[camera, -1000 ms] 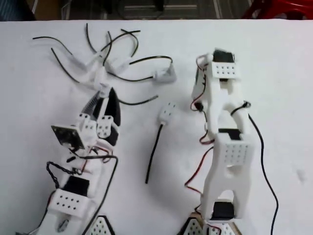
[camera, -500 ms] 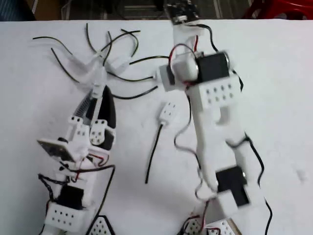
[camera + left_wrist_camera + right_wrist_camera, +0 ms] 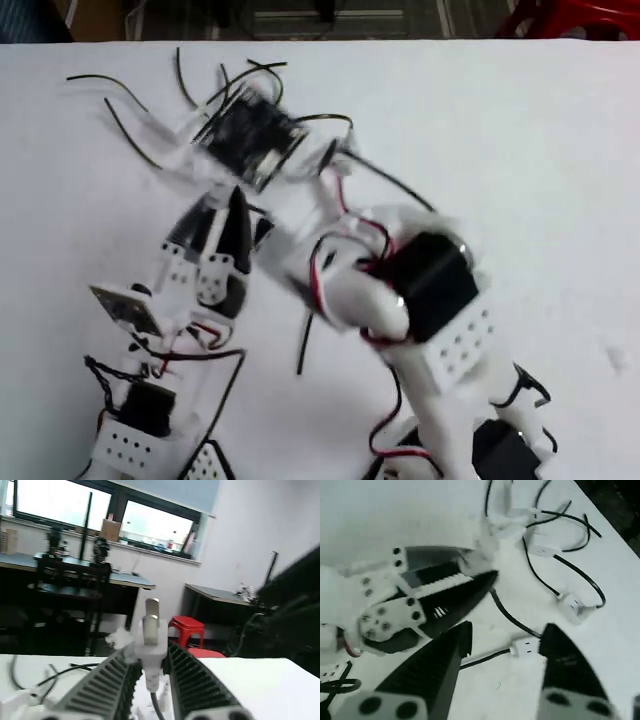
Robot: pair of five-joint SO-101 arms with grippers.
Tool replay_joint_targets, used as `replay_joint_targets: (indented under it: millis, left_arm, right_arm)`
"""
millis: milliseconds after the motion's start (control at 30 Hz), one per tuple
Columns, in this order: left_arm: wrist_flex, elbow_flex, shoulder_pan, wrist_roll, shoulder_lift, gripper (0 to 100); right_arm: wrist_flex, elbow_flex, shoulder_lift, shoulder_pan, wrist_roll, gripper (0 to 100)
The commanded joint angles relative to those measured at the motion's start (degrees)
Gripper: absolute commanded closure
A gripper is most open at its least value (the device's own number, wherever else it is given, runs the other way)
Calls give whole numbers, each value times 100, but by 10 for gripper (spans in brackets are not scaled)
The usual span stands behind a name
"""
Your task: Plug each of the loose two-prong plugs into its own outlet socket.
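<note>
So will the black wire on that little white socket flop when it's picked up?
Probably floppy: the wire is thin, like the curled wires nearby. The socket looks small, so it's likely light and easy to nudge.

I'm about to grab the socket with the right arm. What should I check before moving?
1. Plug gripped by left gripper: ok.
2. Prongs clear of that gripper: ok.
3. Right gripper open: ok.
4. Socket lined up with right gripper: not ok, it's off-centre.
5. Socket's slots facing the plug: cannot tell.
6. Room between the grippers: not ok, they look close.
</note>
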Motion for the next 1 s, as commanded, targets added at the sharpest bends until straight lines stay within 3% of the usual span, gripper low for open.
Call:
replay_joint_targets:
  millis: [0,300,500,967]
  left_arm:
    - [-97,-26,479,-62,-84,977]
    - [-105,-26,462,-62,-92,977]
    - [-105,-26,479,-62,-92,977]
    - [-105,-44,453,-62,-101,977]
  right_arm:
    - [-31,-9,-189,-505,202,975]
    - [-57,35,-127,-919,651,979]
    - [-945,457,163,-813,993,979]
    - [-2273,756,1095,760,993,979]
